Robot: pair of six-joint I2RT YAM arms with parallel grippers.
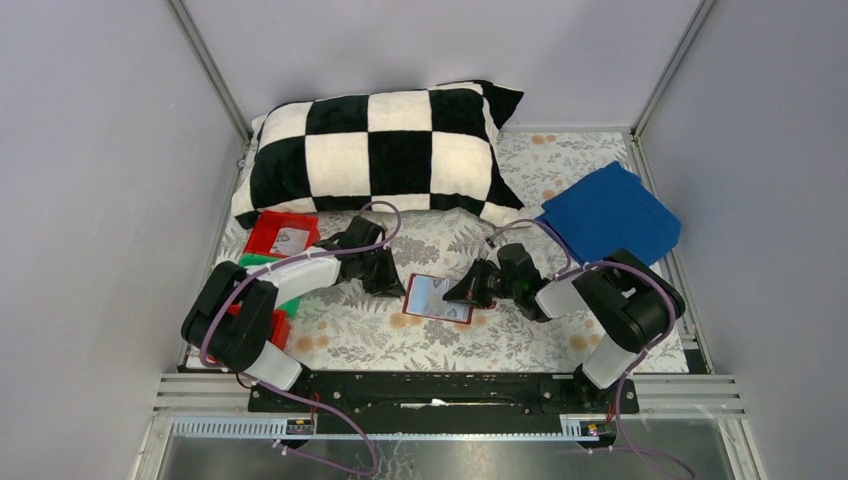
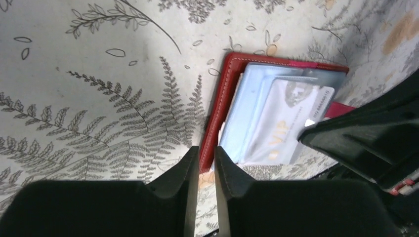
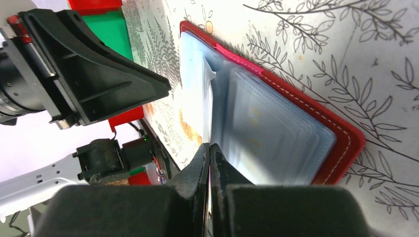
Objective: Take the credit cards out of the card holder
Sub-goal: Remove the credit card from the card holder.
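— The jaws: how are they found?
— Those of the left gripper (image 2: 206, 159) are parted by a narrow slit, with nothing seen clamped. The red edge of the card holder (image 2: 225, 94) is met just at their tips. Those of the right gripper (image 3: 208, 148) are pressed together against the clear sleeves (image 3: 276, 133) at the opposite edge. Whether a sleeve or card is pinched cannot be told.
— Where is the holder placed?
— It is laid open near the middle of the table (image 1: 520, 345), between the two grippers. A pale grey card (image 2: 291, 123) is seen askew, its end still within its clear sleeve.
— Which step is judged in hand?
— The withdrawal of that card. The holder must be pinned while the card is pulled clear.
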